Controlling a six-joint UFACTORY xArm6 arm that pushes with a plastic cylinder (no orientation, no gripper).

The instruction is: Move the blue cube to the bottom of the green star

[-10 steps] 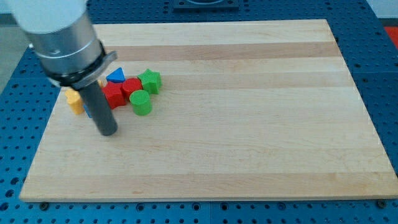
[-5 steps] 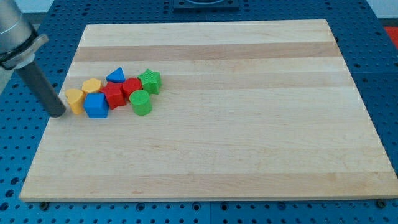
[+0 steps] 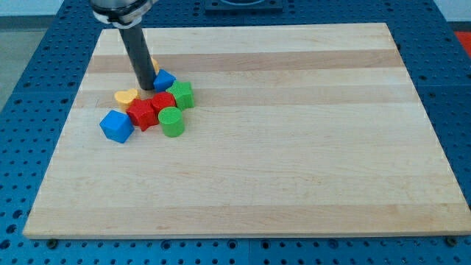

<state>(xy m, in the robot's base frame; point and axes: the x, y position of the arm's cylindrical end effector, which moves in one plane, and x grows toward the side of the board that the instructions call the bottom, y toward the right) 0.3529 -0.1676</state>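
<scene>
The blue cube (image 3: 116, 126) lies at the left end of the cluster, turned at an angle, just left of the red star (image 3: 141, 115). The green star (image 3: 180, 95) sits at the cluster's upper right. My tip (image 3: 147, 86) stands at the top of the cluster, touching the left side of the blue triangle (image 3: 163, 80) and just above the yellow heart (image 3: 126, 96). The tip is above and to the right of the blue cube, apart from it.
A red cylinder (image 3: 163, 101) sits between the red star and the green star. A green cylinder (image 3: 171, 122) lies below it. A second yellow block is mostly hidden behind the rod. The wooden board (image 3: 294, 147) sits on a blue perforated table.
My tip swept from the board's left edge up to the top of the cluster. The blue cube shifted down and rotated. The yellow heart and blue triangle moved right.
</scene>
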